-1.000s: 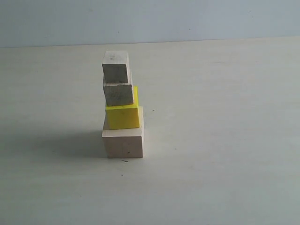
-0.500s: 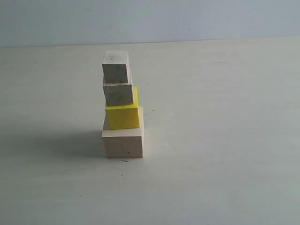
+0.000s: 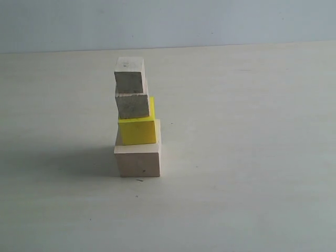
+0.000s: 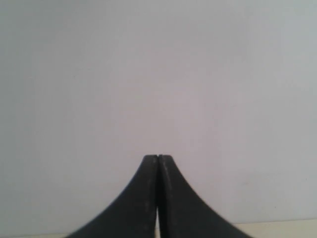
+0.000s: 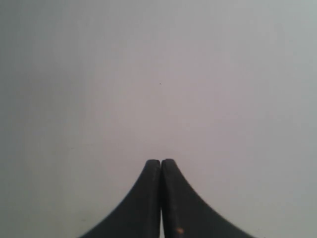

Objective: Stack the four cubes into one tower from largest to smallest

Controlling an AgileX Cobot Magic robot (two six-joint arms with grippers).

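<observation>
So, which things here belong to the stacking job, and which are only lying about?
Job: large pale wood cube, yellow cube, smaller wood cube, smallest wood cube, stacked in that order from the bottom.
Not the job: table, back wall.

1. Left of centre in the exterior view, the yellow cube [image 3: 137, 131] is covering most of the large pale cube's [image 3: 137, 161] top face; only narrow strips are showing beside it.
2. A dark speck [image 3: 139, 180] is lying on the table [image 3: 252, 157] just below the large pale cube, too small to tell what it is.
3. The frame's left, right and bottom edges are cutting off the table.
4. The picture's edge is cutting off the left gripper [image 4: 158, 156]; only its closed black tips are showing.
5. The right gripper [image 5: 161, 161] is being cropped likewise, and a pale spot [image 5: 179, 230] on it is too small to identify.
</observation>
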